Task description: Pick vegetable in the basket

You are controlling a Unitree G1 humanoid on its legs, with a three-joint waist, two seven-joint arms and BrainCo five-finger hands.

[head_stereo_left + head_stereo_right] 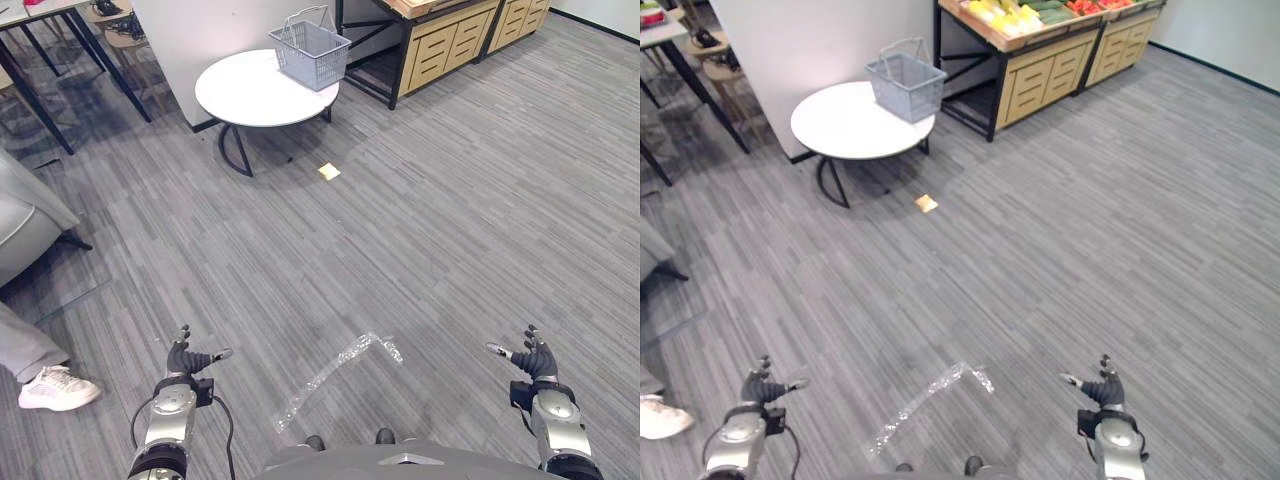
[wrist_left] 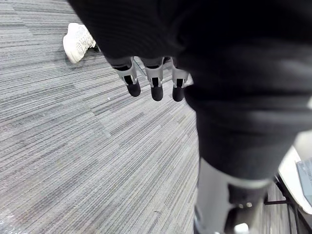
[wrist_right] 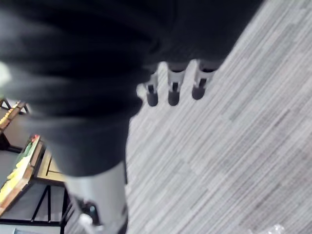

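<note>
Most of what shows is grey striped floor [image 1: 450, 200]. At its far side stands a wooden stand [image 1: 1040, 62] with drawers. The vegetables [image 1: 1005, 14], yellow, green and red, lie in a row along its top, well apart from both hands. Just left of it is a round white surface [image 1: 245, 95], and a grey wire basket [image 1: 310, 55] sits at the surface's far right edge with its handles up. What is inside the basket cannot be told.

The left hand [image 1: 185, 358] and right hand [image 1: 535, 360] hang low over the near floor, well apart from each other. Each is released, with fingers straight and thumb out, grasping nothing.

A person's white shoe [image 1: 57, 388] rests on the floor left of the left hand. A bent strip of clear tape [image 1: 335, 375] lies between the hands, and a small yellow note [image 1: 329, 171] lies near the surface's foot.
</note>
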